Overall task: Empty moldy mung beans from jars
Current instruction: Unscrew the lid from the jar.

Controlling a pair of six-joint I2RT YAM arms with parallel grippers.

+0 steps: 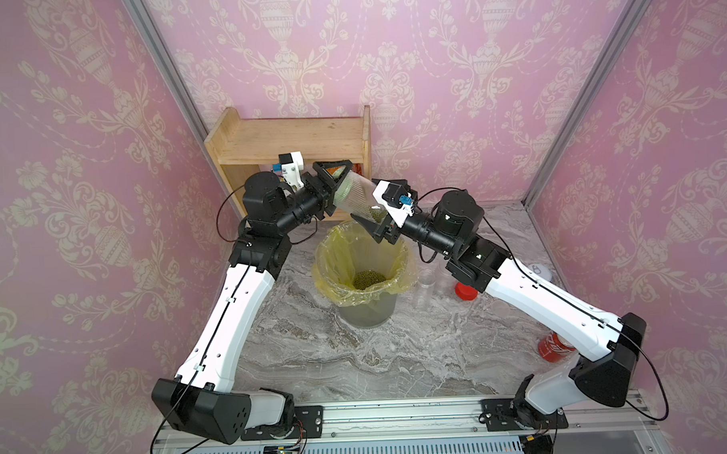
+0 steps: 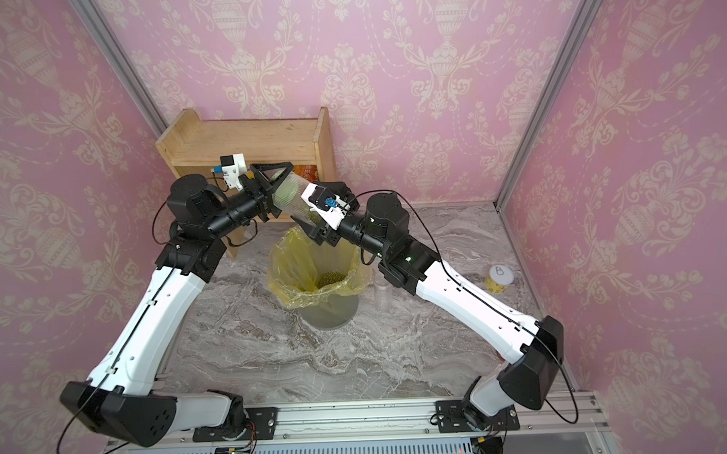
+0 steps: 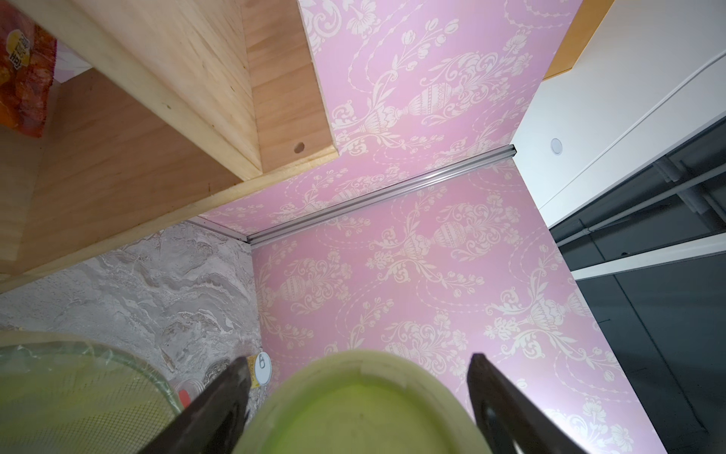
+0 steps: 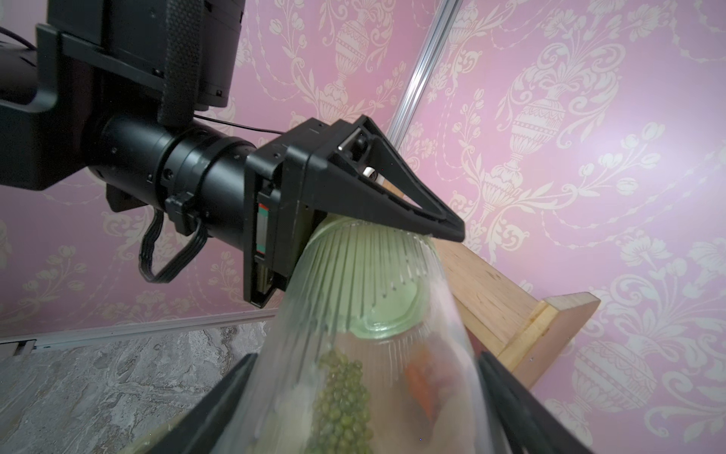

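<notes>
In both top views the wide ribbed jar (image 1: pixel 358 197) (image 2: pixel 296 197) hangs in the air just above centre of the frame, over the far rim of the bin (image 1: pixel 369 313), which is lined with a yellow bag. It is tilted, with its pale green lid (image 3: pixel 365 412) towards the upper left. The right end effector (image 4: pixel 365 357) is clamped on the jar's clear wall, one finger on each side. The left end effector (image 3: pixel 358 363) straddles the lid. In the left wrist view the lid fills the space between the two fingers, but I cannot tell whether they press on it. Some mung beans (image 4: pixel 345 397) sit in a streak inside the jar at the end near the right end effector, and a second heap of beans (image 1: pixel 369 279) lies at the bottom of the bag. A slim clear jar (image 1: pixel 424 284) stands on the marbled tabletop (image 1: pixel 358 361) just right of the bin. A red cap (image 1: pixel 465 291) shows beside the jar, partly hidden by the right arm. The wooden shelf (image 1: pixel 292 139) stands against the wall behind the held jar.
</notes>
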